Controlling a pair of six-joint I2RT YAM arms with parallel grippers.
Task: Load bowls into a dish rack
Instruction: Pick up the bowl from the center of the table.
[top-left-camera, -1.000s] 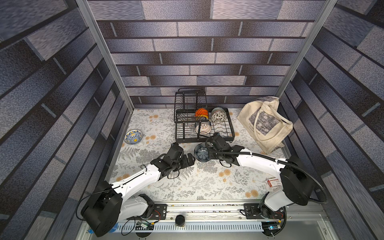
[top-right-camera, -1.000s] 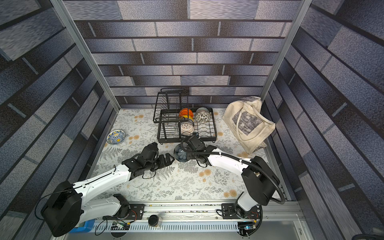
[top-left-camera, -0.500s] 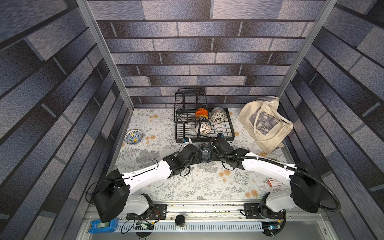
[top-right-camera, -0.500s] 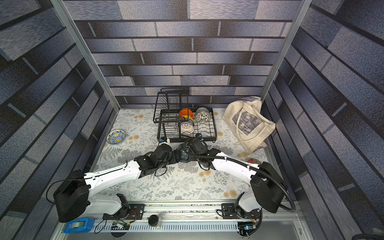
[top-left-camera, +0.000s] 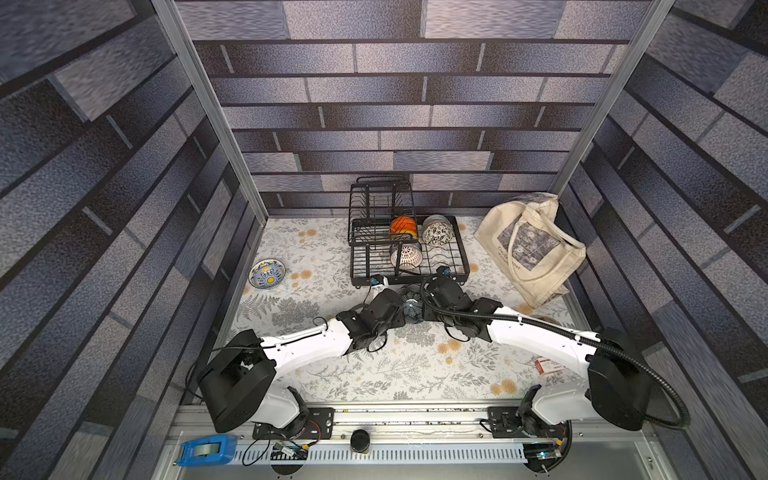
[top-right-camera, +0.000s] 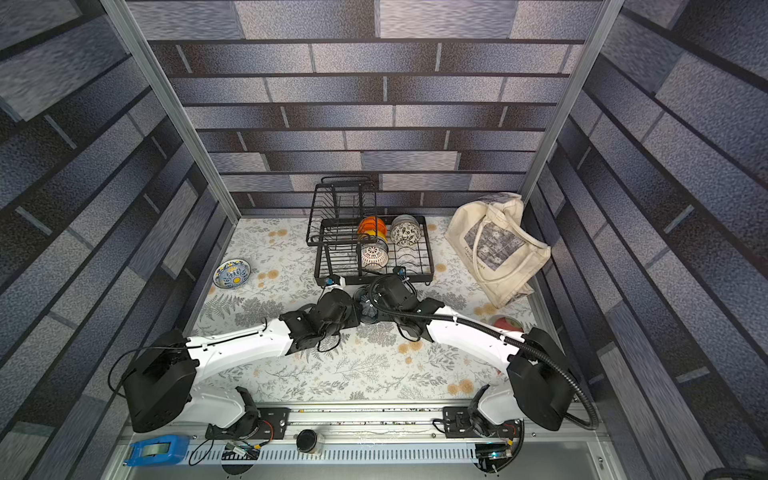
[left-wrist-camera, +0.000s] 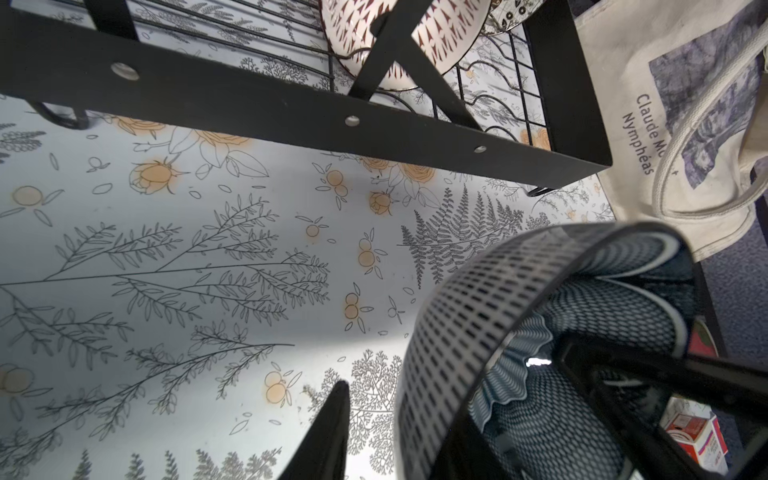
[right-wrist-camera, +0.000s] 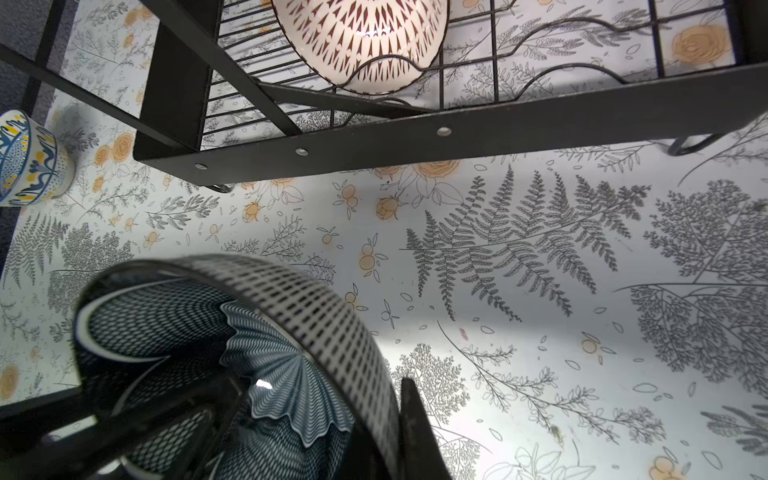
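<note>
Brick-patterned walls close in a floral-print worktop (top-left-camera: 415, 374), with the black wire dish rack (left-wrist-camera: 291, 112) at its far middle. Just in front of the rack's front rail, the dark blue-grey bowl (top-left-camera: 410, 305) sits tilted between both arms and appears to be clear of the surface. The right tool (right-wrist-camera: 320, 382) is clamped on its rim, one finger inside and one against the outer wall. The left tool (left-wrist-camera: 451, 374) straddles the opposite rim, but its outer finger (left-wrist-camera: 332, 428) stands apart from the wall, so it grips nothing.

The main danger is a bad handover. If the right tool lets go before the left has bitten, the glossy bowl would likely drop and roll or chip. If both clamp while the arms pull differently, the rim could twist out of one grip.

The rail is close, so a low carry could knock the bowl against it. The white lattice bowl (top-left-camera: 406, 255) already fills a front slot and could be struck too.
</note>
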